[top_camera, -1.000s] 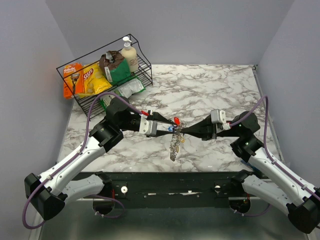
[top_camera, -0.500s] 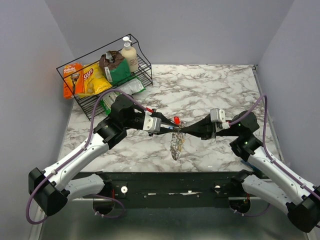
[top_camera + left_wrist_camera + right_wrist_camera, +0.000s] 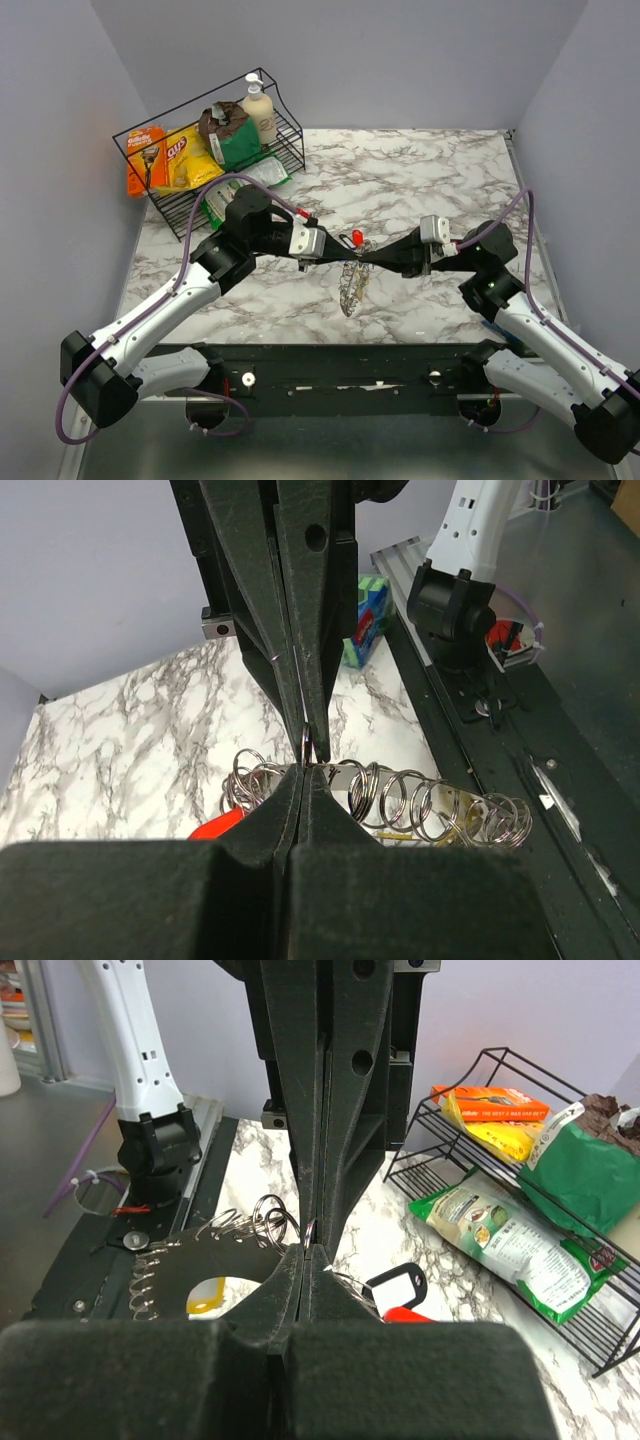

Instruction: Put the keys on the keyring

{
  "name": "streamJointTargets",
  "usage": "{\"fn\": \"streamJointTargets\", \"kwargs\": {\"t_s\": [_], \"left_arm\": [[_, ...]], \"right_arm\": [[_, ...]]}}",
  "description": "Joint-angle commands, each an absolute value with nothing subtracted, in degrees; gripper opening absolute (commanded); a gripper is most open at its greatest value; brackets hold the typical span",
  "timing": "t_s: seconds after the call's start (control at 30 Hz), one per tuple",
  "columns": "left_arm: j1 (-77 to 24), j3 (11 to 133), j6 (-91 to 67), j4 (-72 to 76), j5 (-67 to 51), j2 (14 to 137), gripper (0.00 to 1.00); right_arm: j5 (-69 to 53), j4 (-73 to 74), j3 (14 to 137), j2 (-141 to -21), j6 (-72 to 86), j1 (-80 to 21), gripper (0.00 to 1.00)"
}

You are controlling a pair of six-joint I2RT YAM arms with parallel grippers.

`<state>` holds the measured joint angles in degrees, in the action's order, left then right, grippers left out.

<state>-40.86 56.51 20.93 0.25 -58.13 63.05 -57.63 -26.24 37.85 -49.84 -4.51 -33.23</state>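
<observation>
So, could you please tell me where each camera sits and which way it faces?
Top external: above and behind the arms, looking down at the marble table; both arms show, left gripper meeting right gripper at the keyring.
Left wrist: on the left arm, looking along its shut fingers at the right gripper.
Right wrist: opposite way, past its own fingers at the left gripper and wire rack.
Both wrist views share the red key.
</observation>
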Motion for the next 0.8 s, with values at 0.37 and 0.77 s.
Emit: {"fn": "streamJointTargets", "kwargs": {"t_s": [0.37,0.77], "left_arm": [[-41.04,50.19,16.96,13.54,-44.57,61.96,0.00],[-39.12,40.44,18.11,21.44,-35.68,61.17,0.00]], "right_arm": [[-47.82,-23.55,40.43,-51.51,-0.44,-33.75,0.72],[-18.94,-13.91,41.13,-50.01,4.83,-33.66,0.99]]}}
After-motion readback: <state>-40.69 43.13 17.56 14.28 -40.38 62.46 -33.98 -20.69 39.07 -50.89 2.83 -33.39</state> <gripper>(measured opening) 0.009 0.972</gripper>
